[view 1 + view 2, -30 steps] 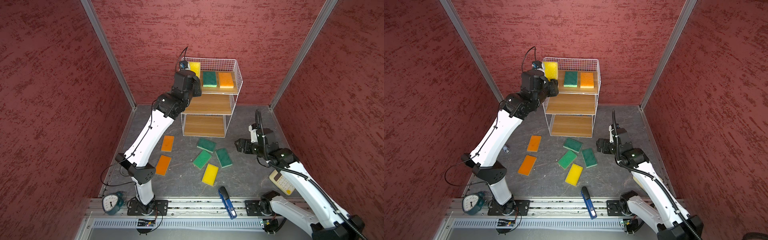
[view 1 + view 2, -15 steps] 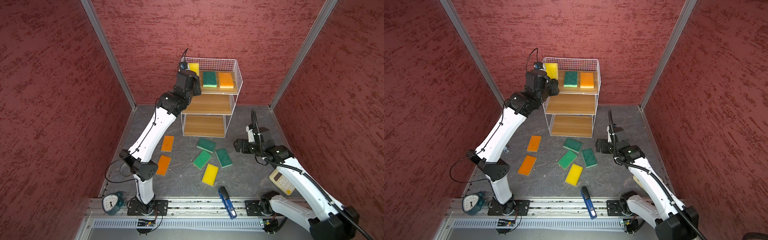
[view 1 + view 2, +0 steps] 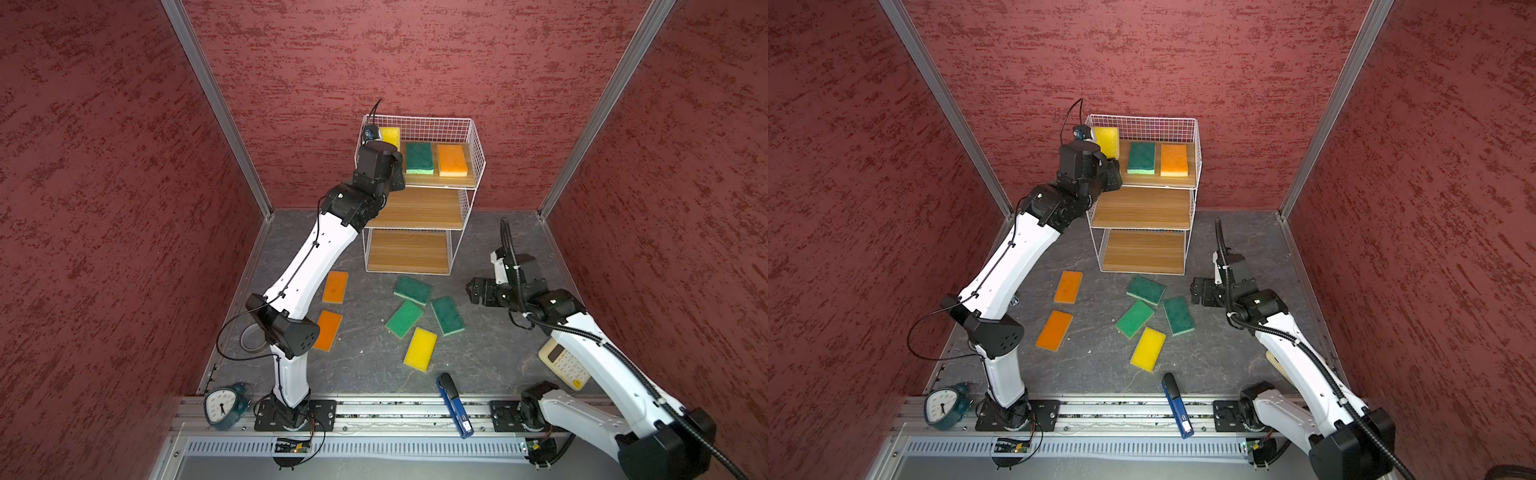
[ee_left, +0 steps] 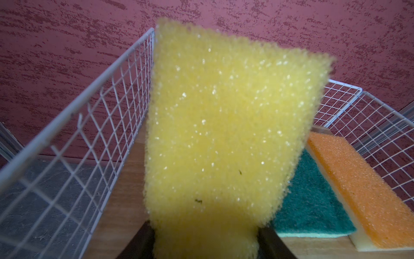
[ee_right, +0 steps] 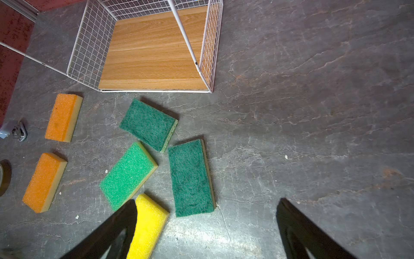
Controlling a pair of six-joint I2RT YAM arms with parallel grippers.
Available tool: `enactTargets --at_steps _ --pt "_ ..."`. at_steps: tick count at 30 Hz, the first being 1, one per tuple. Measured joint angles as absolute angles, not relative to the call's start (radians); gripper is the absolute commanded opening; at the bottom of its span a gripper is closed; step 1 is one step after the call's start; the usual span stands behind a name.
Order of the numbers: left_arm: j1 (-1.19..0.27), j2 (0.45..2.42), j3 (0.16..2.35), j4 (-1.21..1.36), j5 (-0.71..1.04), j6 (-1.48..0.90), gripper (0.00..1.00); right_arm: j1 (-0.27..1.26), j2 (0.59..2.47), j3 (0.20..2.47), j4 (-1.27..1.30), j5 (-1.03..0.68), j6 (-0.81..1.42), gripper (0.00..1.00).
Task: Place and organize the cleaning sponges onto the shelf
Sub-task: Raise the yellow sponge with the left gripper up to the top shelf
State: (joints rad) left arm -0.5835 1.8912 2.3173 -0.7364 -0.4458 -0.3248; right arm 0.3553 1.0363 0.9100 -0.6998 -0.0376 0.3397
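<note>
Rearmost and biggest, against the red back wall: the shelf (image 3: 419,208), three wooden tiers in white wire.

Next in size, the two arms. Up at the top tier's left end, the left gripper (image 4: 205,244), clamped on the lower end of the held yellow sponge (image 4: 224,125). Sponge upright, just beside the wire side wall; contact with the board impossible to tell. Low over the grey floor, right of the shelf, the right gripper (image 5: 207,208), jaws spread wide and empty.

Flat on the top tier, close side by side: the shelved green sponge (image 3: 419,158), then the shelved orange sponge (image 3: 452,160) toward the right.

Loose on the floor before the shelf:
- at left, the rear orange sponge (image 3: 335,286) and the front orange sponge (image 3: 327,330)
- in the middle, clustered, the rear green sponge (image 3: 412,290), the bright green sponge (image 3: 404,318) and the right green sponge (image 3: 447,315)
- nearest the front rail, the floor yellow sponge (image 3: 420,349)

Smaller still, near the front: a calculator (image 3: 565,368), a clock (image 3: 222,407), a blue stapler (image 3: 454,405).
</note>
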Motion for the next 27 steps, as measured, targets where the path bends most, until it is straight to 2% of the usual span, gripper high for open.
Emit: enactTargets --at_steps 16,27 --pt "-0.583 1.892 2.317 -0.738 -0.474 -0.326 0.59 0.355 1.038 0.91 -0.677 -0.046 0.344 0.98" --pt "-0.583 1.892 2.318 -0.742 -0.48 -0.326 0.68 0.355 1.045 0.91 -0.669 -0.057 0.355 0.98"
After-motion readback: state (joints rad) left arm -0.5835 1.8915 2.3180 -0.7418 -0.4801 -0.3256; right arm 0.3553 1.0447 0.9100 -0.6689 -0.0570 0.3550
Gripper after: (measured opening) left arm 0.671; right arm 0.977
